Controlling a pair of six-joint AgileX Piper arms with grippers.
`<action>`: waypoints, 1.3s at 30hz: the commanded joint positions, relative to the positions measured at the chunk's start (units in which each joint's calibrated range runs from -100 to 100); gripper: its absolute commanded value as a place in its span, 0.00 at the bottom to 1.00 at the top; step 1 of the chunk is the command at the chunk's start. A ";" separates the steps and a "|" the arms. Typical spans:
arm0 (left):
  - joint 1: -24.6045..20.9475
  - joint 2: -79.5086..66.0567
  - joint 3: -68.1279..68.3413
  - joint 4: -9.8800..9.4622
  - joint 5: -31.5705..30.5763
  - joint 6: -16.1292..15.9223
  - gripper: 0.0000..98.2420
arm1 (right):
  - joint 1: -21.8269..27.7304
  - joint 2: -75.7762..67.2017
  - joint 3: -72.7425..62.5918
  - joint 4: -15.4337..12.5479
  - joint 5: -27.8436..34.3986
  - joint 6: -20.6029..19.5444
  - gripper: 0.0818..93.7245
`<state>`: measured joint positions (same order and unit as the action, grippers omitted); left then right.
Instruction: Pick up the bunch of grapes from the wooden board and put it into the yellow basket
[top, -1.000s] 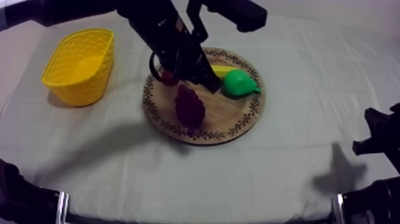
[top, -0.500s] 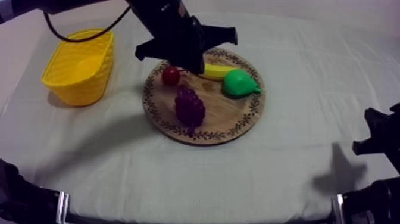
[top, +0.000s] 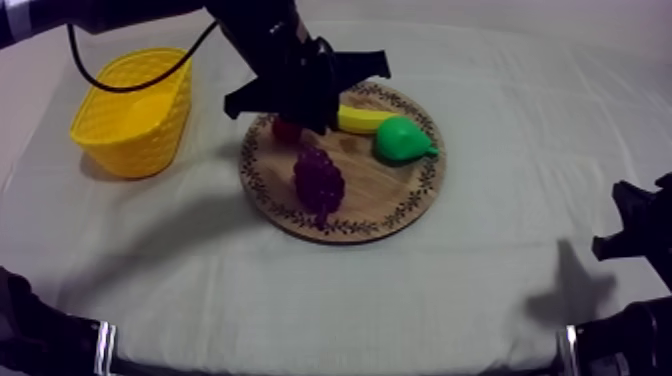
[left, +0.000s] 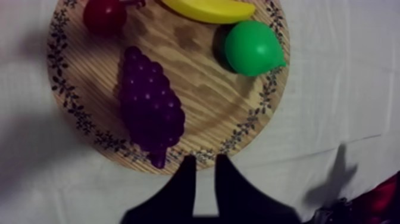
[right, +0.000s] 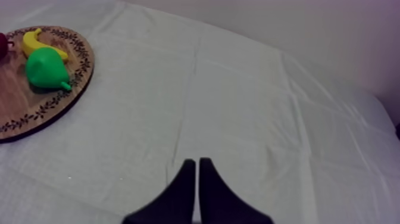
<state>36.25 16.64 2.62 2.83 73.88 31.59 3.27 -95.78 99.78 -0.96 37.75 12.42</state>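
Observation:
The purple bunch of grapes lies on the round wooden board, on its left half. My left arm reaches in from the upper left and hangs over the board's far left rim. In the left wrist view my left gripper looks down at the grapes from above the board's near rim, its fingers slightly apart with nothing between them. The yellow basket stands at the table's left. My right gripper is shut over bare cloth, at rest on the right.
A banana, a green pear and a small red fruit, partly under the arm, share the board. Open cloth stretches between the board and the basket. My right arm sits low at the right edge.
My left arm has turned its wrist and drifted a little left, now covering part of the red fruit. The grapes have not moved.

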 joint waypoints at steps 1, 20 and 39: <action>-0.47 -0.14 0.75 1.15 -0.15 -0.89 0.43 | 0.03 0.02 -0.01 0.00 -0.01 0.01 0.00; -1.56 0.02 4.41 1.53 -1.76 -0.14 0.77 | 0.03 0.02 -0.01 0.00 -0.01 0.01 0.00; -1.75 15.14 2.28 3.16 -5.60 -1.79 0.76 | 0.03 0.02 -0.01 0.00 -0.01 0.01 0.00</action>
<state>34.47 30.56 5.53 5.98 68.03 29.87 3.27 -95.78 99.78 -0.96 37.75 12.42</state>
